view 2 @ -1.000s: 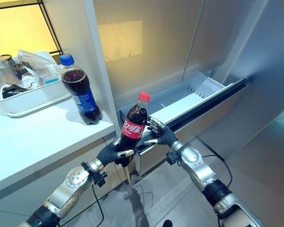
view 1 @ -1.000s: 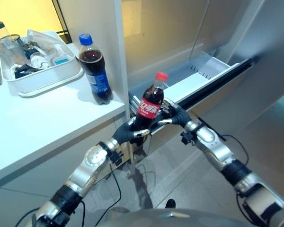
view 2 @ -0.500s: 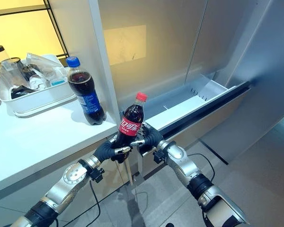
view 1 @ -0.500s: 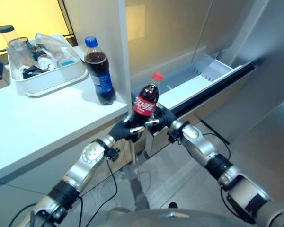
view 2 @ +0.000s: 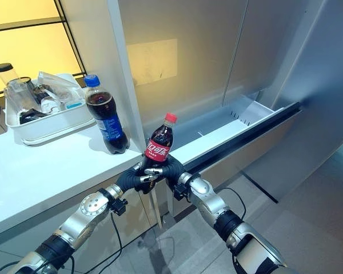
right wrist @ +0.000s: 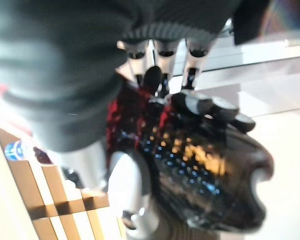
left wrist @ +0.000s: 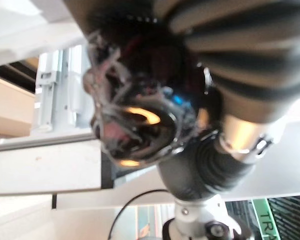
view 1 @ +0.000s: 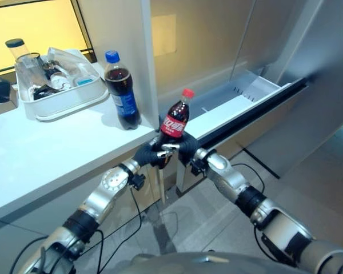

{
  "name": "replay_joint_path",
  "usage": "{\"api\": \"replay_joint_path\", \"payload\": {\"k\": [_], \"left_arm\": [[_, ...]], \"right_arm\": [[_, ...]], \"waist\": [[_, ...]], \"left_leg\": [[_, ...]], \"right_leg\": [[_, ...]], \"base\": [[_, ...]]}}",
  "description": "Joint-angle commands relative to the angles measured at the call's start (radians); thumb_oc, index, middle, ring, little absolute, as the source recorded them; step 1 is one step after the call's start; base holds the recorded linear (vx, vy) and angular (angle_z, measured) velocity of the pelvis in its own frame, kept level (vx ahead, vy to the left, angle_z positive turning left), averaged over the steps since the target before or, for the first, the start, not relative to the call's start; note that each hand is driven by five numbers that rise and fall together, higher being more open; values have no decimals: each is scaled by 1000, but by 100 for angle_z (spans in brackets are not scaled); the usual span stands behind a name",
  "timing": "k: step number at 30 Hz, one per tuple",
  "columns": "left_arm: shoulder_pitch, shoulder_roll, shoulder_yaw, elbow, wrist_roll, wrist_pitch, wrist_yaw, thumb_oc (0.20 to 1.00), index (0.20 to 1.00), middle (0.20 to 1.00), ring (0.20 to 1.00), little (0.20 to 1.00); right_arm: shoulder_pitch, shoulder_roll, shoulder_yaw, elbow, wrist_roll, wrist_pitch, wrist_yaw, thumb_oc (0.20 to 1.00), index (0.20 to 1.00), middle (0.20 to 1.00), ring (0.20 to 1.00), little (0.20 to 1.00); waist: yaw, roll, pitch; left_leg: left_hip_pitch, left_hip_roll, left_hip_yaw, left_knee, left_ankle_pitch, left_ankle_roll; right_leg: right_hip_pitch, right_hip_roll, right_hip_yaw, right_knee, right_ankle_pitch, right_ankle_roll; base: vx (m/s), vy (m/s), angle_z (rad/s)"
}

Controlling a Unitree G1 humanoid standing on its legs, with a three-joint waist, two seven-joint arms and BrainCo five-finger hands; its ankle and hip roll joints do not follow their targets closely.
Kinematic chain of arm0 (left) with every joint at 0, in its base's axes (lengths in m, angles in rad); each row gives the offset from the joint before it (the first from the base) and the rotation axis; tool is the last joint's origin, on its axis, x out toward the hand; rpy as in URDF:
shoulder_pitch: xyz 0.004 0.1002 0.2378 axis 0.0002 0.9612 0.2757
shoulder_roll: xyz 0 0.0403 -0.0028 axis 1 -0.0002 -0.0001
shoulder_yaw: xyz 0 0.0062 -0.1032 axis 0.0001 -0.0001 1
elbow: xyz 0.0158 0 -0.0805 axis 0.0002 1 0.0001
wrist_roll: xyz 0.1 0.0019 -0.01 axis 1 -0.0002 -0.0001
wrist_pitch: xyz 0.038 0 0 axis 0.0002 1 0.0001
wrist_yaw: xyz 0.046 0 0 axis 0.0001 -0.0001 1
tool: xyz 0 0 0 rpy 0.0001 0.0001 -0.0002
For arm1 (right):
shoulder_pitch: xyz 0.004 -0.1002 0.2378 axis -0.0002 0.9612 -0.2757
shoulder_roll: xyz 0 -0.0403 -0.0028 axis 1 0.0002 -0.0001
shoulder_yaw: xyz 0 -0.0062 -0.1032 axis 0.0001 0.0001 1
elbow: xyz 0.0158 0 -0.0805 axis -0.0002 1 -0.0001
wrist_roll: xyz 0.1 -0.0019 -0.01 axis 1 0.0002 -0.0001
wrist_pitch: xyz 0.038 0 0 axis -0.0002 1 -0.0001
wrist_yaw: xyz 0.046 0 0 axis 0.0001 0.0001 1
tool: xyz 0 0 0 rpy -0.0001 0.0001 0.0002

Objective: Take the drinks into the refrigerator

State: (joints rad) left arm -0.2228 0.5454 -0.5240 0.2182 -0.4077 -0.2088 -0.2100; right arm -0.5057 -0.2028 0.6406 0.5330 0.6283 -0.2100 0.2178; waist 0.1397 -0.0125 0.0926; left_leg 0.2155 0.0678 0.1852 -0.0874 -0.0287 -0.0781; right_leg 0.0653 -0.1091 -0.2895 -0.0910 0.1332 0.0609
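A red-capped, red-labelled plastic bottle of dark cola [view 1: 175, 121] is held upright in the air, its lower part clasped from both sides by the left hand [view 1: 148, 154] and the right hand [view 1: 182, 149], fingers curled round it. At 10 o'clock, a blue-capped, blue-labelled dark cola bottle [view 1: 121, 92] stands on the white bench [view 1: 40, 148]. At 2 o'clock, the open silver refrigerator drawer [view 1: 246, 97] is seen.

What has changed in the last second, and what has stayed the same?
The right hand closed in on the red-capped bottle, joining the left hand; both now clasp its base. The blue-capped bottle stays on the counter, the drawer stays open.
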Motion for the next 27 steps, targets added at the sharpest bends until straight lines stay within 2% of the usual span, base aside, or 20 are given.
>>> {"api": "replay_joint_path", "payload": {"k": [1,8,9,12,15,16,18,27], "left_arm": [[-169,-130,-227,-116,86,-104,-83,200,200,200,200,200],[-101,-124,-211,-102,97,-97,-79,200,200,200,200,200],[-69,-123,-193,-90,109,-91,-66,1000,1000,1000,1000,1000],[-34,-121,-164,-84,115,-88,-52,1000,1000,1000,1000,1000],[77,-123,-74,-65,82,-85,-19,1000,1000,1000,1000,1000],[143,-119,-17,-67,52,-80,-6,1000,1000,1000,1000,1000],[208,-113,33,-80,21,-71,-5,1000,1000,1000,1000,1000],[374,-53,230,-156,-12,-60,-20,1000,1000,1000,1000,1000]], "right_arm": [[-175,117,-14,-19,43,-40,-52,200,200,200,200,200],[-119,77,-70,-25,46,-53,-92,200,200,200,200,200],[-102,64,-90,-31,48,-55,-103,200,200,200,200,200],[-86,45,-101,-45,40,-55,-110,200,200,200,200,200],[-57,-8,-155,-110,20,-68,-138,200,200,200,200,200],[-25,-41,-208,-166,14,-82,-160,200,200,200,200,200],[15,-74,-262,-225,0,-97,-178,200,200,200,200,200],[91,-198,-505,-379,-23,-151,-250,200,200,200,200,200]], "waist": [[29,3,23],[32,-3,25],[33,-4,27],[35,-6,27],[40,-10,32],[42,-12,35],[45,-13,36],[58,-23,43]], "left_leg": [[-19,-59,-37,0,-50,48],[-23,-60,-37,0,-49,49],[-24,-61,-37,0,-48,50],[-25,-62,-37,0,-48,51],[-29,-62,-36,0,-45,53],[-31,-63,-36,0,-43,54],[-33,-63,-37,0,-43,57],[-40,-63,-44,0,-43,60]], "right_leg": [[76,-3,-48,109,-123,44],[77,-3,-51,102,-118,45],[76,-3,-50,100,-116,45],[75,-3,-50,96,-113,45],[73,-3,-47,91,-108,46],[72,-3,-46,90,-105,45],[70,-3,-46,89,-104,46],[69,-2,-53,81,-100,48]], "base": [[0,0,0],[-5,0,0],[0,0,0],[-11,0,1],[-23,-8,0],[0,0,0],[-6,-4,2],[-1,-5,4]]}}
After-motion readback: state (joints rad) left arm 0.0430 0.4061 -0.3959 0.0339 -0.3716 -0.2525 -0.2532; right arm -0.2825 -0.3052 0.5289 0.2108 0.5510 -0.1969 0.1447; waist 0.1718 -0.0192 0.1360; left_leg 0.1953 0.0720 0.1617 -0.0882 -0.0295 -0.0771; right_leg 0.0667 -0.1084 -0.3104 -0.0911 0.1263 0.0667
